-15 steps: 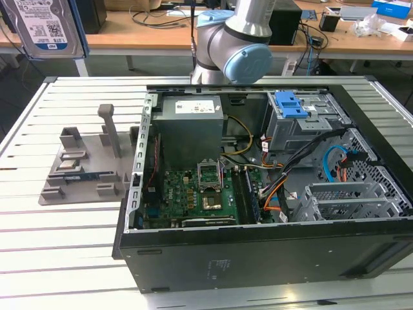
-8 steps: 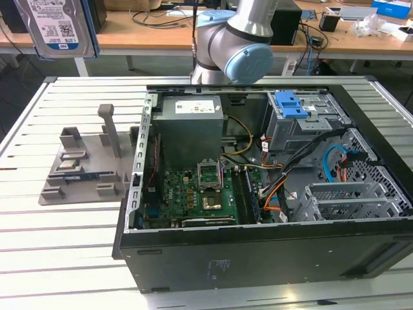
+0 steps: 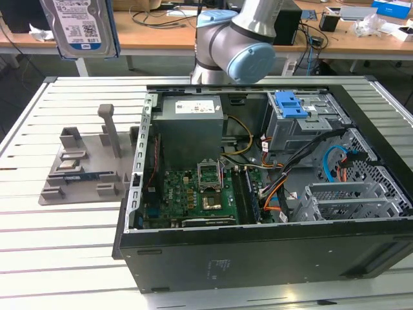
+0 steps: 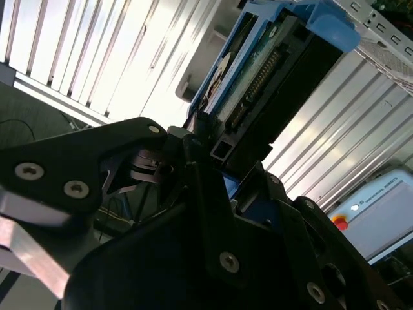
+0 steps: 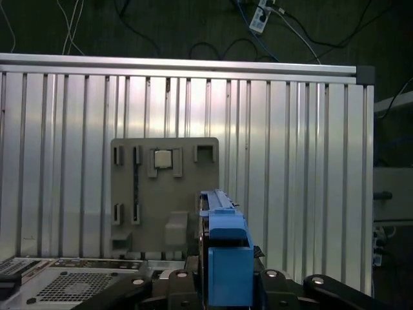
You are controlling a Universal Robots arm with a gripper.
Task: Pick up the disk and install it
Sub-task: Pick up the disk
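The black gripper (image 4: 213,145) holds tight the flat silver disk with blue side rails (image 4: 248,74). The disk's long side points straight out from the gripper, well above the grey plastic tray (image 5: 164,194).

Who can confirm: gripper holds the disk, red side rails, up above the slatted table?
Not quite: the side rails are blue, not red, as the first wrist view shows. The gripper does hold the disk up above the slatted table.
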